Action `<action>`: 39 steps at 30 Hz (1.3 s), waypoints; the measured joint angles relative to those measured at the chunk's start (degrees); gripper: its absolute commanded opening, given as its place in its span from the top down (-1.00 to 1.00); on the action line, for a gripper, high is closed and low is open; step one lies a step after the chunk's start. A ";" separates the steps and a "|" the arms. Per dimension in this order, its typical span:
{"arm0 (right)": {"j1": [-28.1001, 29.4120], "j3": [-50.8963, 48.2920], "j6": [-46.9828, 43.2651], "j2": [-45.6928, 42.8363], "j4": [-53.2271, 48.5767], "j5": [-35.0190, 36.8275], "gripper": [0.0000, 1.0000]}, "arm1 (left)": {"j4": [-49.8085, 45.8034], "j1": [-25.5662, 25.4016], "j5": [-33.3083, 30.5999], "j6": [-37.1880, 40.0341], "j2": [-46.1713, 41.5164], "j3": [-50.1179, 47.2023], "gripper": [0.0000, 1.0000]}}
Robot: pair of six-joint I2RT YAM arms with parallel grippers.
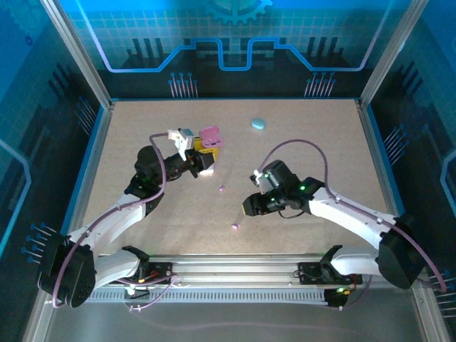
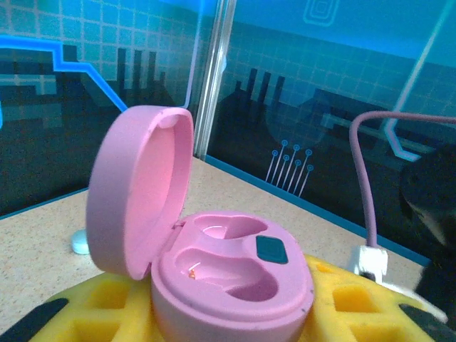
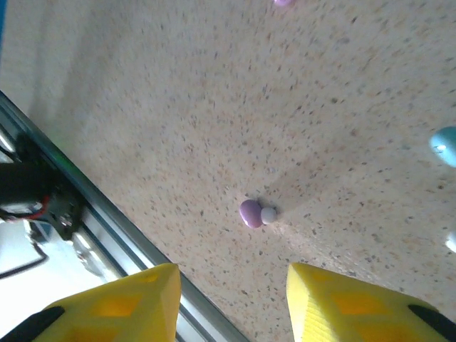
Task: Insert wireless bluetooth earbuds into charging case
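Observation:
A pink charging case (image 2: 235, 285) sits between the yellow fingers (image 2: 370, 306) of my left gripper (image 2: 235, 317), which is shut on its base. Its lid (image 2: 139, 192) stands open and both sockets are empty. From above, the case (image 1: 209, 135) and left gripper (image 1: 204, 153) are left of the table's middle. One purple earbud (image 3: 251, 213) with a white tip lies on the table just beyond my right gripper (image 3: 231, 303); its jaws stand apart with nothing between them. From above, the right gripper (image 1: 247, 206) hovers near that earbud (image 1: 236, 226). A second purple earbud (image 1: 221, 188) lies farther in.
A light blue case (image 1: 258, 123) rests near the back of the table. A small light blue thing (image 3: 445, 146) lies at the right edge of the right wrist view. The metal rail (image 1: 235, 267) at the table's near edge runs close to the right gripper.

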 measured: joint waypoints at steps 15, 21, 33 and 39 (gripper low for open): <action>13.51 14.40 -13.62 22.97 -6.84 9.97 0.11 | -2.10 1.79 -6.67 0.85 -3.21 -1.18 0.41; 14.27 18.29 -16.76 27.45 -9.86 12.76 0.11 | -2.95 1.88 -7.04 1.07 -3.61 -1.18 0.41; 14.32 22.12 -20.28 32.85 -13.77 14.12 0.23 | -3.04 1.88 -7.02 1.07 -3.87 -1.18 0.41; 14.53 22.82 -20.96 34.27 -15.10 13.94 0.30 | -3.06 1.88 -6.99 1.07 -3.87 -1.18 0.41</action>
